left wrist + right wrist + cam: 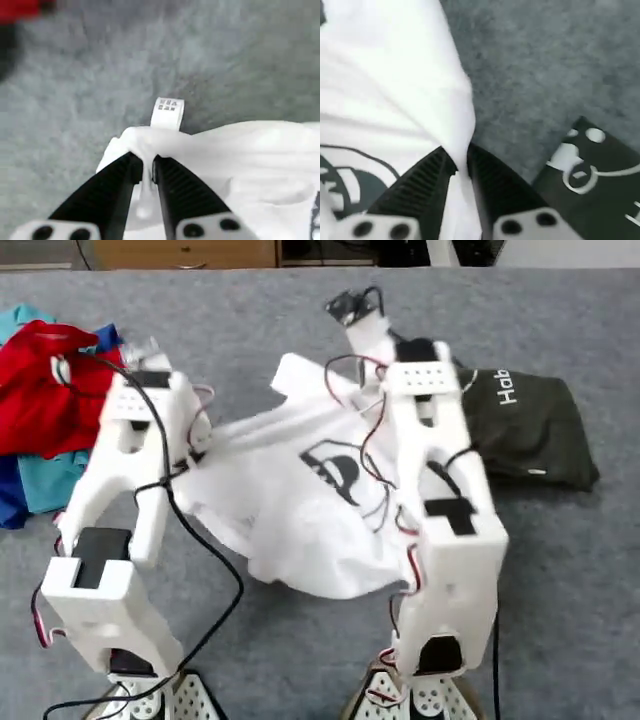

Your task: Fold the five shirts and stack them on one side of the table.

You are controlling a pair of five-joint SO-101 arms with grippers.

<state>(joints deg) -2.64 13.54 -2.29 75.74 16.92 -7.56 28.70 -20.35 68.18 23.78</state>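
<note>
White shirt point(290, 525) pinched by left gripper point(146, 163) and right gripper point(461, 156).

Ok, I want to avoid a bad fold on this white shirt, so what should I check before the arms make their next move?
1. Left gripper shut on the white shirt at its edge, beside the label: ok.
2. Right gripper shut on another edge of it: ok.
3. White shirt lying flat: not ok, bunched up mid-table.
4. Black shirt folded, apart from the cloth at the right gripper: ok.
5. Red shirt heap folded: not ok, loose pile.
6. Wires hanging over the white shirt free of the cloth: cannot tell.
</note>
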